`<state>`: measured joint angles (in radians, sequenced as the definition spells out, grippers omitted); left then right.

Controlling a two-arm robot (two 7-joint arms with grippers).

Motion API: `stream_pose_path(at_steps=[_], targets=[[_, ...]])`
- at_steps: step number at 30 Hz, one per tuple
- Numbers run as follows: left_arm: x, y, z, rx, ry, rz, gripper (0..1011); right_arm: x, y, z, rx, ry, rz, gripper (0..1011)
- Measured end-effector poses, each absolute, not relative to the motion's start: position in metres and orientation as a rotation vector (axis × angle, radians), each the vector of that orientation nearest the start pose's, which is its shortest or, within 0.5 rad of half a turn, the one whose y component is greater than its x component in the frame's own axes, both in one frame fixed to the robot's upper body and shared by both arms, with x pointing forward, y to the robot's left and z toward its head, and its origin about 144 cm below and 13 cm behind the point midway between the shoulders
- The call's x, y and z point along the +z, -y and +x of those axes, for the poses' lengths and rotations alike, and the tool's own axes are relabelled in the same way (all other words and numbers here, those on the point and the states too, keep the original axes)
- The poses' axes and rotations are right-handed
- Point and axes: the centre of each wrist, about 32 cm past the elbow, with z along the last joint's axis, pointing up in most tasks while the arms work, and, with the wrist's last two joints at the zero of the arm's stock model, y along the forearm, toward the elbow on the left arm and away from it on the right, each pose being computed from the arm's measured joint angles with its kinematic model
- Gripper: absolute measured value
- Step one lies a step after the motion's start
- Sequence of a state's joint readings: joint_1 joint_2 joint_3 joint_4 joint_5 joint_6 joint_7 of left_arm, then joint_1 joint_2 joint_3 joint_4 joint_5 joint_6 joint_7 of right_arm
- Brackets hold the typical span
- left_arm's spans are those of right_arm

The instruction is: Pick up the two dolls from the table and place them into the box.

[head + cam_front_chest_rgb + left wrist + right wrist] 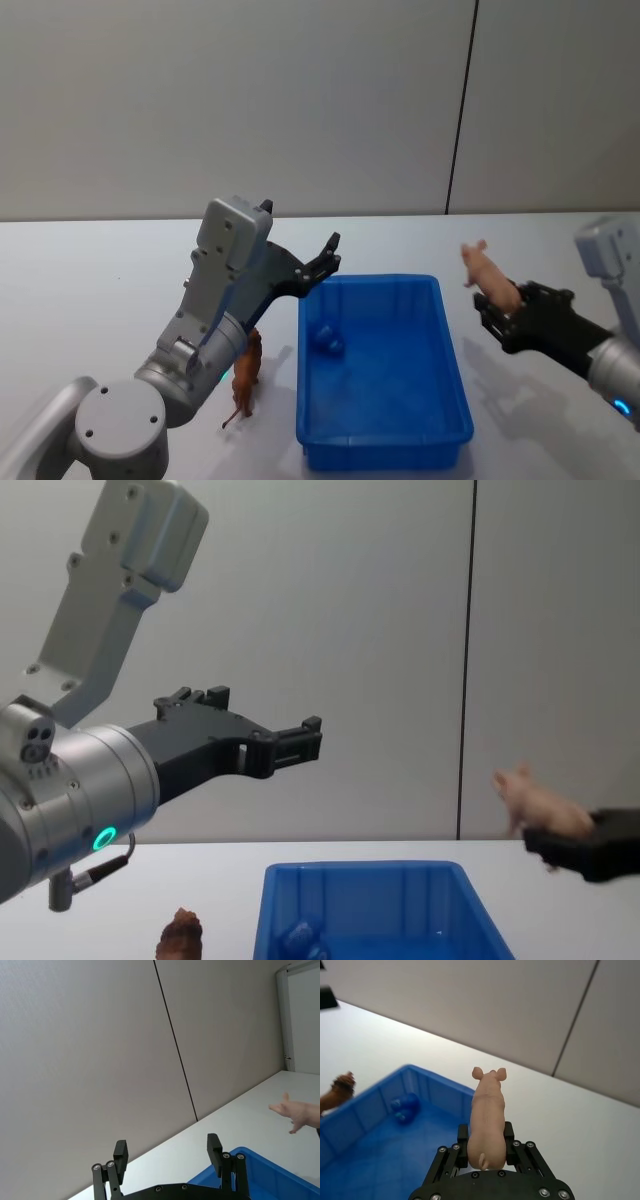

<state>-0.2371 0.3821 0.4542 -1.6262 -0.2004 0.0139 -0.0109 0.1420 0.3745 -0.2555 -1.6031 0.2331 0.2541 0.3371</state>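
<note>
Jaws of the right gripper point(500, 305) are gripping the rear half of the pale pink doll point(487, 268), holding it in the air with its snout pointing up and away from them. The blue box point(380, 455) is sitting below them and off to their left, so the doll is not over the opening. Jaws of the left gripper point(328, 258) are gaping wide with nothing between them, hanging high above the box's left rim. The dark brown doll point(245, 383) is standing on the white surface point(90, 300) well below and behind those jaws, just outside the box's left wall and partly hidden by the arm. A small blue object point(328, 340) is lying inside the box, but neither doll is lying there. On this showing the job is barely getting under way: one doll is lifted and waiting to be carried over the box and let go. The other is waiting for a first grasp, which is likely falling to the empty left gripper.
</note>
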Motion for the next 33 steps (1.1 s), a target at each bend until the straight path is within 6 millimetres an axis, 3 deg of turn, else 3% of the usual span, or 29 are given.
stream_pose_path(at_steps=[9, 20, 24, 33], targets=[[1.204, -0.198, 0.492, 1.124, 0.268, 0.061, 1001, 1.201, 0.237, 0.504, -0.907, -0.021, -0.217, 379], [1.204, -0.198, 0.492, 1.124, 0.268, 0.061, 1001, 1.196, 0.218, 0.515, -0.835, -0.077, -0.237, 420], [1.204, -0.198, 0.492, 1.124, 0.268, 0.061, 1001, 1.192, 0.212, 0.518, -0.82, -0.097, -0.251, 591], [1.204, -0.198, 0.492, 1.124, 0.267, 0.061, 1001, 1.188, 0.207, 0.52, -0.809, -0.105, -0.255, 865]])
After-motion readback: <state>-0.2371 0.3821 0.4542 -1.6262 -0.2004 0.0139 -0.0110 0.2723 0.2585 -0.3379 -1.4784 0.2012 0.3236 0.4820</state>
